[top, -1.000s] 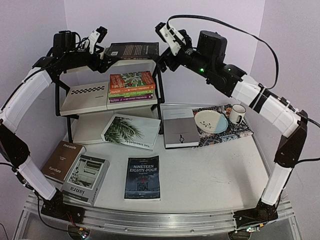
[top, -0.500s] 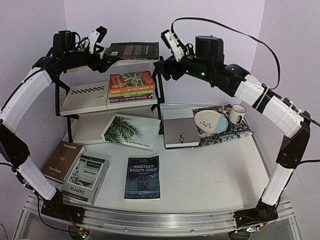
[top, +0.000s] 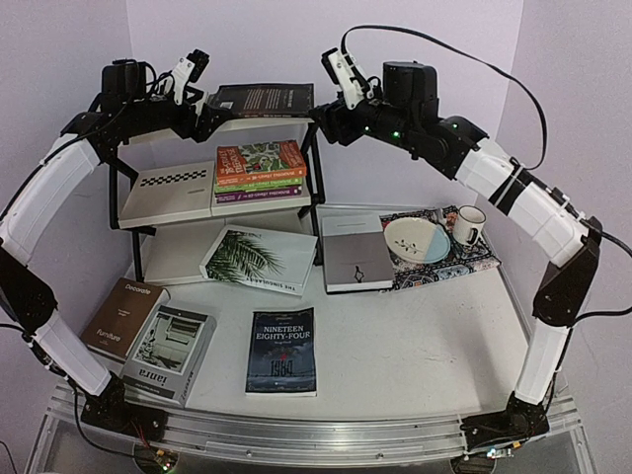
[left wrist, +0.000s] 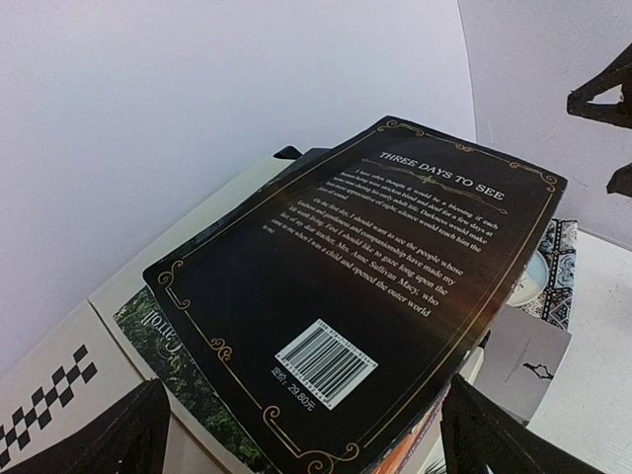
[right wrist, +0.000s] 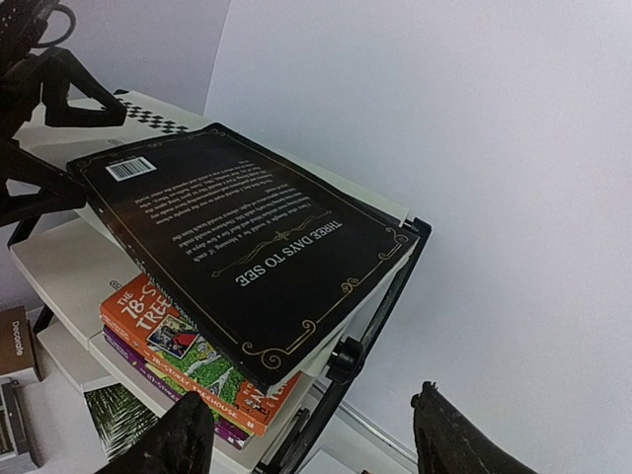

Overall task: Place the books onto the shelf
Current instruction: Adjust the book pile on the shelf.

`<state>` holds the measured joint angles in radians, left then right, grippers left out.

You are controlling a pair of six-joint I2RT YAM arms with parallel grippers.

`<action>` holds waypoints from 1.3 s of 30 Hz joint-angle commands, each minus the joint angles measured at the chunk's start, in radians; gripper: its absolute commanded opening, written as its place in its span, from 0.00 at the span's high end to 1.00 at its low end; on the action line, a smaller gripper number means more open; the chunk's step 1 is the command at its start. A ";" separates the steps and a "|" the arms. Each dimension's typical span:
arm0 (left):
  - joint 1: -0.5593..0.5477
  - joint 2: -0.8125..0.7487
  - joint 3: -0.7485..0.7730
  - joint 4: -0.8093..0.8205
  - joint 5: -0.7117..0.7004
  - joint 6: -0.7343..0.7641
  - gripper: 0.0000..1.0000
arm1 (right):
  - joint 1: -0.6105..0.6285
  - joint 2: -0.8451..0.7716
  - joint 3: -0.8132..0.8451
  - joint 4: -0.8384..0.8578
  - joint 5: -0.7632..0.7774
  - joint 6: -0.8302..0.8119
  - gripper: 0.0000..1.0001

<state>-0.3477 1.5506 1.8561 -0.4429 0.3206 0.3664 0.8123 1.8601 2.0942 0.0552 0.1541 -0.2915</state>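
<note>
A black book, "Three Days to See", lies back cover up on the top tier of the shelf, its right end overhanging the frame. Three Treehouse books are stacked on the middle tier. My left gripper is open at the black book's left end, its fingers standing wide on either side of the near corner. My right gripper hangs just off the book's right end, open, with nothing between its fingers. More books lie on the table: white palm-leaf, grey, Nineteen Eighty-Four.
A brown book and a grey photo-cover book lie at the front left. On the patterned placemat at the right stand a bowl and a mug. The shelf's black post stands close to my right fingers.
My right arm has lifted and drawn back a little from the black book's right end, and its jaws have narrowed. The left arm and the book have not moved.
</note>
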 commanded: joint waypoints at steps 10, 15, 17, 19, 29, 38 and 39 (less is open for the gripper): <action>0.001 -0.047 -0.007 0.052 -0.006 0.000 0.02 | -0.010 0.079 0.115 0.015 -0.005 0.005 0.33; 0.001 -0.047 -0.012 0.054 -0.006 -0.001 0.02 | -0.013 0.104 0.142 0.015 0.003 0.001 0.36; 0.001 -0.045 -0.012 0.056 -0.006 -0.001 0.03 | -0.014 0.113 0.155 0.015 0.006 -0.002 0.39; 0.001 -0.044 -0.010 0.056 -0.005 0.000 0.03 | -0.015 0.119 0.162 0.017 0.006 -0.004 0.42; 0.001 -0.038 -0.009 0.058 -0.006 0.006 0.02 | -0.018 0.154 0.198 0.020 0.001 -0.015 0.46; 0.001 -0.029 -0.006 0.060 -0.006 0.011 0.02 | -0.018 0.181 0.225 0.025 -0.003 -0.032 0.44; 0.001 -0.028 -0.004 0.061 -0.006 0.011 0.02 | -0.018 0.184 0.229 0.026 -0.003 -0.032 0.45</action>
<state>-0.3477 1.5425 1.8412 -0.4351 0.3183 0.3683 0.7986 2.0231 2.2637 0.0296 0.1432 -0.3166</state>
